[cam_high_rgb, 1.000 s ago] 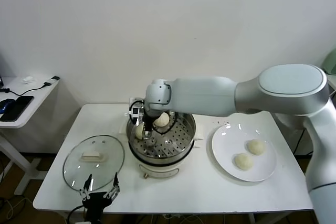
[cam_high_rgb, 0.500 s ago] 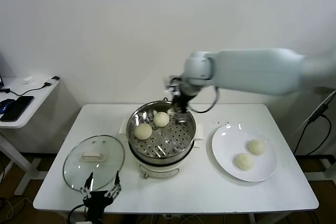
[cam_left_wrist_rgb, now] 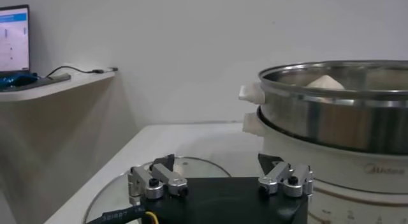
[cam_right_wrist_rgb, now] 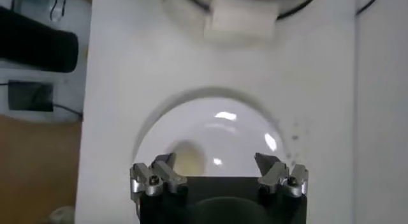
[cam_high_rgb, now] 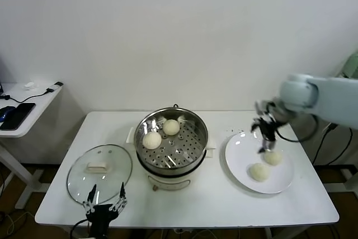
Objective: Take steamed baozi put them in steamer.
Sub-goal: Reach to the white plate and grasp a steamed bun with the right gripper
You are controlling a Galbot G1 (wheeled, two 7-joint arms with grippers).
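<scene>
Two cream-white baozi (cam_high_rgb: 152,140) (cam_high_rgb: 172,127) lie on the perforated tray of the shiny steamer (cam_high_rgb: 193,148) at the table's middle. Two more baozi (cam_high_rgb: 273,157) (cam_high_rgb: 259,172) lie on the white plate (cam_high_rgb: 241,163) to the right. My right gripper (cam_high_rgb: 264,141) is open and empty, hovering over the plate just above the farther baozi; its wrist view shows one baozi (cam_right_wrist_rgb: 189,158) beside a fingertip (cam_right_wrist_rgb: 163,163). My left gripper (cam_high_rgb: 104,204) is open and empty at the table's front edge, near the glass lid; its wrist view shows the steamer (cam_left_wrist_rgb: 344,110) beside it.
A round glass lid (cam_high_rgb: 99,172) with a white handle lies left of the steamer. A side table (cam_high_rgb: 22,107) with a phone and cables stands at the far left. The wall is close behind the table.
My right arm has swung from the steamer, where it left a baozi, to the right and now hangs over the plate. The left arm has not moved.
</scene>
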